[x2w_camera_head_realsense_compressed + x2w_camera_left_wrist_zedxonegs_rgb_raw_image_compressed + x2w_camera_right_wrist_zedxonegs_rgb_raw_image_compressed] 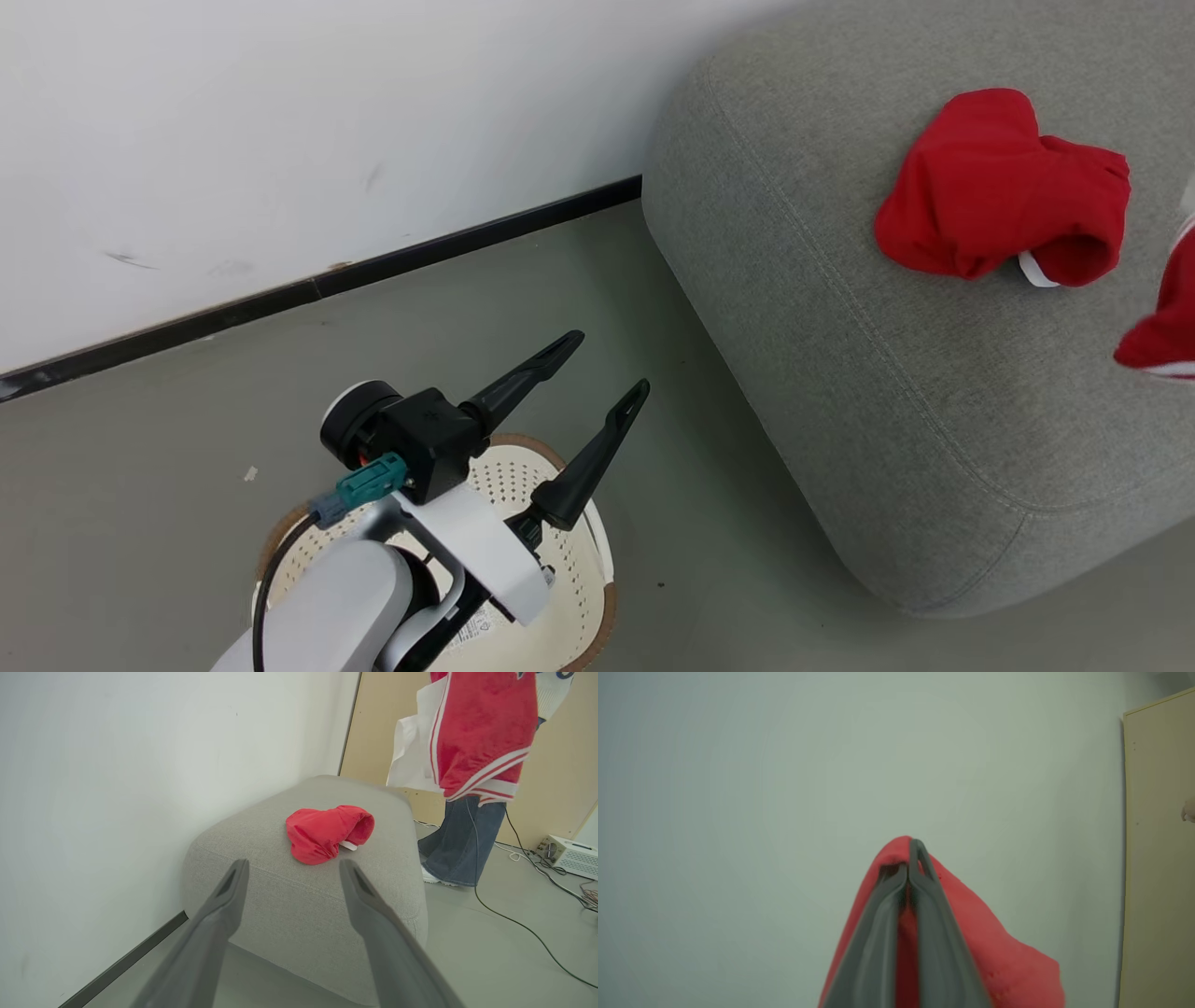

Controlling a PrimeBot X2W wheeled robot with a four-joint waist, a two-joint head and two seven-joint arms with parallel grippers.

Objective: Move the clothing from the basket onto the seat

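A plain red piece of clothing (999,187) lies crumpled on the grey seat (840,373), and the left wrist view shows the same clothing (327,833) on the seat (299,905). My left gripper (607,360) hangs open over the cream basket (597,551), fingers pointing toward the seat; its forearm hides much of the basket's inside. Through the left wrist view, my left gripper (293,863) holds nothing. My right gripper (910,858) is shut on red fabric (994,961). A red garment with white stripes (476,732) hangs in the air beyond the seat, its hem at the head view's right edge (1162,327).
A white wall with a black baseboard (308,289) runs behind the basket and seat. A person in jeans (458,840) stands past the seat, in front of a beige panel (560,765). Cables (514,919) and a white box (572,856) lie on the grey floor there.
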